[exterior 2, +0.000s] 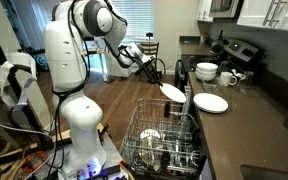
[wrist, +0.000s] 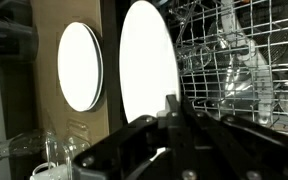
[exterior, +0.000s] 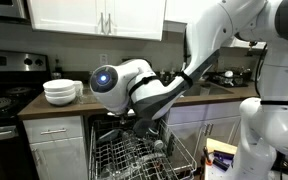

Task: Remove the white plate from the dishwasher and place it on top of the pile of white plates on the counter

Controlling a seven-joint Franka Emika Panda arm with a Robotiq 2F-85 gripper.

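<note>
My gripper (wrist: 170, 108) is shut on the rim of the white plate (wrist: 149, 60), which fills the middle of the wrist view. In an exterior view the gripper (exterior 2: 161, 80) holds the plate (exterior 2: 172, 91) tilted in the air above the dishwasher's pulled-out wire rack (exterior 2: 164, 140), just short of the counter's edge. The pile of white plates (exterior 2: 211, 103) lies on the dark-brown counter (exterior 2: 234, 125) beside it and also shows in the wrist view (wrist: 80, 65). In an exterior view the arm hangs over the rack (exterior: 134, 155), and the plate is hard to make out there.
A stack of deep white bowls (exterior 2: 206, 71) (exterior: 61, 92) stands on the counter beyond the pile, with the black stove (exterior 2: 239, 52) behind. Glasses and dishes sit in the rack (wrist: 234, 60). The robot's white base (exterior 2: 79, 120) stands next to the open dishwasher.
</note>
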